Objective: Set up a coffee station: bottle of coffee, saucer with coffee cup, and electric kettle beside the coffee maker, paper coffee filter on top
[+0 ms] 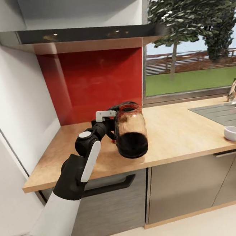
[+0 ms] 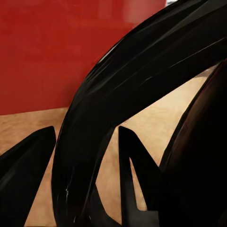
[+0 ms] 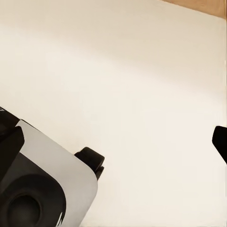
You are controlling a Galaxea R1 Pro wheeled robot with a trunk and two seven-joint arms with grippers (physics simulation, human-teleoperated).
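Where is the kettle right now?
In the head view the kettle is held up above the countertop near its front edge, before the red wall panel, left of the sink; the left gripper is at its handle.

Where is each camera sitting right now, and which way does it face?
Head view: from the head, down over the countertop; left arm holding up the kettle.
Left wrist view: by the left gripper, close on the kettle's handle, countertop and red wall behind.
Right wrist view: on the right arm, facing pale floor; robot's white base shows.
Shared: head and left wrist both show kettle.
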